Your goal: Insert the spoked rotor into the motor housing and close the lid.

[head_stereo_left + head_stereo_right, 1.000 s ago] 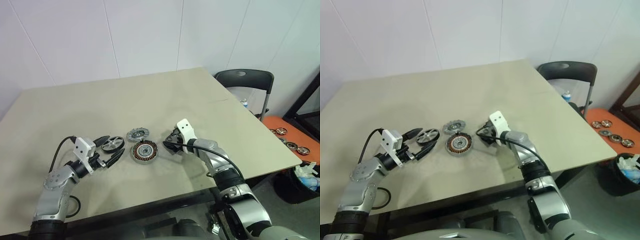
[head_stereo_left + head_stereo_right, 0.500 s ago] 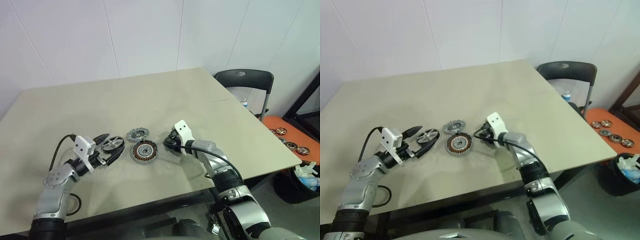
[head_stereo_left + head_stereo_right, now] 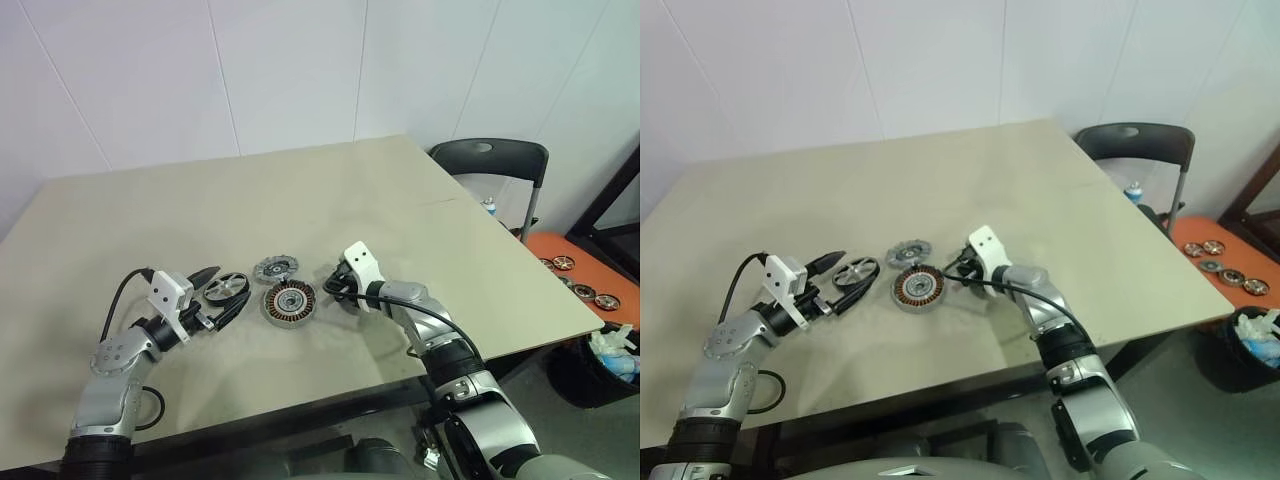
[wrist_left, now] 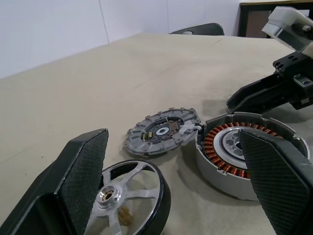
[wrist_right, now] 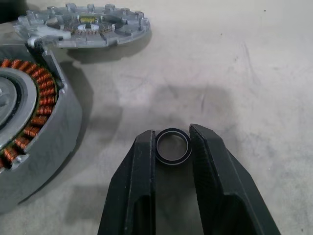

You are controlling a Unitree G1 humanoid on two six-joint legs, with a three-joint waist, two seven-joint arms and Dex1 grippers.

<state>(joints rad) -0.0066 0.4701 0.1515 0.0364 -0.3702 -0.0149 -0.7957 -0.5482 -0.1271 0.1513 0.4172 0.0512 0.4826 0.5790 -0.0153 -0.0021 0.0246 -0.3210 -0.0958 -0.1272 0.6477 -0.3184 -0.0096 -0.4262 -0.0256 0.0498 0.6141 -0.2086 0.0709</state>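
Left eye view, going left to right across the beige bench: the left gripper lies low over the bench near the left front, pointing toward the parts, its two black fingers spread wide apart. The rotor lies tilted on the bench between those fingers; whether either finger touches it cannot be told. In the left wrist view the rotor sits between the two finger pads, black rim up, silvery spokes and small hub showing.

Just right of the rotor and a little farther back, the lid lies flat. Its near edge is touching or almost touching the housing, which sits just in front of it, copper windings facing up around a silvery centre. In the left wrist view the lid meets the housing rim at one small tab.

Right of the housing comes the right gripper, angled down at the bench, tips near the housing's right side but apart from it. The right wrist view shows its fingers drawn close together around a small black ring that lies on the bench; both fingers sit right against the ring's sides, though a firm clamp cannot be confirmed. The housing and lid lie off to one side of that ring.

Farther right, past the bench edge, stands a dark chair, and beyond it an orange surface carrying several small round parts.
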